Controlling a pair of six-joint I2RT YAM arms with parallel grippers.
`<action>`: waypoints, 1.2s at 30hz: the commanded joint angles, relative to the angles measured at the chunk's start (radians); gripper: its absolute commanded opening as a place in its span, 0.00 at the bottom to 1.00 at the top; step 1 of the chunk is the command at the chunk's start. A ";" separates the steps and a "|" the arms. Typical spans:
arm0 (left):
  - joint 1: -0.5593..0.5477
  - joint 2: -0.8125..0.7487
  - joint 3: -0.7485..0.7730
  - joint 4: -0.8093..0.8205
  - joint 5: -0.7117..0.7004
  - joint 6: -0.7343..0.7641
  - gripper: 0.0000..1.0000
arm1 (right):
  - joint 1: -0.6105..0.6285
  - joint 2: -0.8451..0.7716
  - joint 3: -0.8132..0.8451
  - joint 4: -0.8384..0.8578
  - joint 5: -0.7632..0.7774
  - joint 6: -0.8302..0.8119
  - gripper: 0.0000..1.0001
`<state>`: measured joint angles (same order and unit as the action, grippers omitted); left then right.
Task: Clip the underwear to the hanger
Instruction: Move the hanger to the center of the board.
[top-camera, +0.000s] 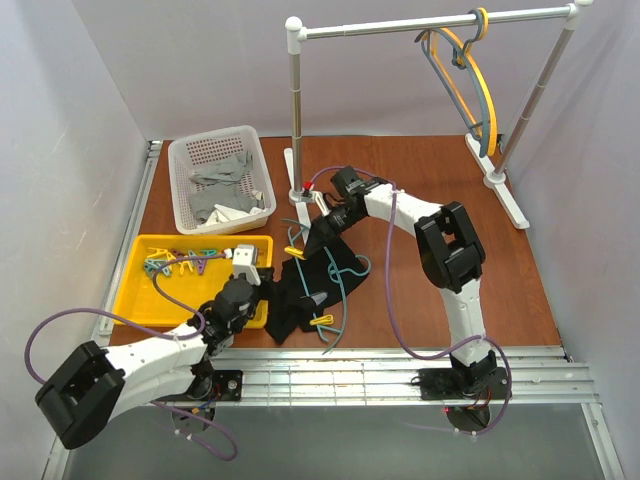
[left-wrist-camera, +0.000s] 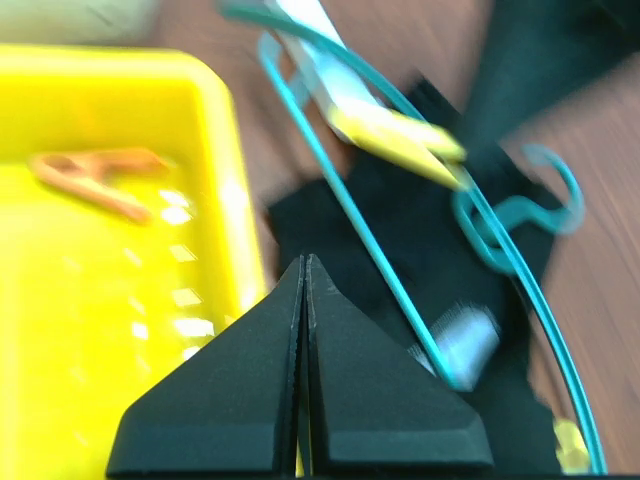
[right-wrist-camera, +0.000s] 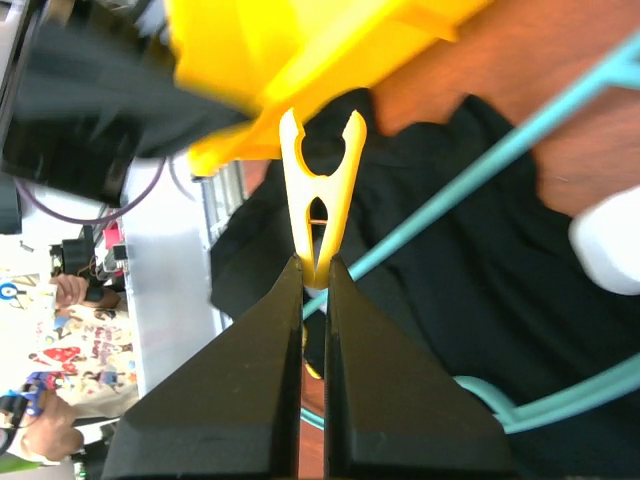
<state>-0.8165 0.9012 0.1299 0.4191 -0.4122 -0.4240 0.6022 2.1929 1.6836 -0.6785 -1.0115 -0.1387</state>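
Yellow tray (top-camera: 150, 305) just beside underwear (top-camera: 297, 298)

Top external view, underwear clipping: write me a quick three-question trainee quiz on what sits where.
1. True or false: the left gripper holds a clip.
2. Where do the grey cloths lie? A) yellow tray B) white basket C) rail
3. Fill in: the teal hanger lies on the black ____.
Key: 1 false, it is shut on nothing; 2 B; 3 underwear.
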 joint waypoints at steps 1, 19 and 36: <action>0.098 0.076 0.077 0.109 -0.011 0.053 0.00 | -0.004 -0.082 -0.067 0.097 -0.079 -0.001 0.01; 0.186 0.556 0.450 0.127 0.190 0.154 0.00 | -0.099 -0.292 -0.427 0.326 0.129 0.102 0.01; 0.108 0.742 0.508 0.126 0.351 0.166 0.00 | -0.261 -0.484 -0.619 0.582 0.450 0.275 0.01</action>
<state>-0.6945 1.6356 0.6407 0.5358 -0.1074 -0.2558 0.4065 1.8385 1.1015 -0.2085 -0.6483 0.0803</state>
